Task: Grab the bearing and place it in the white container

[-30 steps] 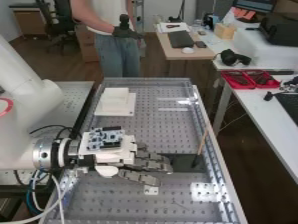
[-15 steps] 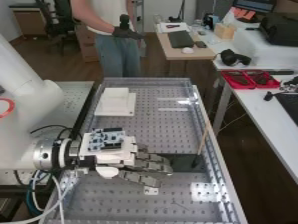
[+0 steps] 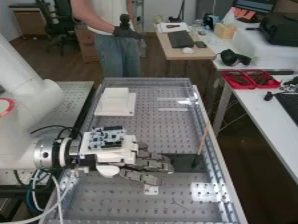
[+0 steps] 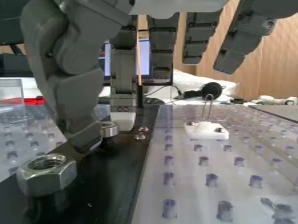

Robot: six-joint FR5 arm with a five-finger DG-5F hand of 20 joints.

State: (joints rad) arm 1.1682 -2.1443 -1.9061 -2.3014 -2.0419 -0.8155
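A hex nut (image 4: 46, 176) sits on the black mat (image 4: 110, 187) — the bearing (image 4: 109, 129) (shiny thing) beyond it.

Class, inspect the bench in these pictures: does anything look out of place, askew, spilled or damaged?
Nothing clearly stands out. The hex nut lies flat on the black mat, the bearing is by the fingers, and the small white block sits level. No spill or breakage is visible.

White arm (image 3: 30, 95), dark grey hand (image 3: 151, 165)
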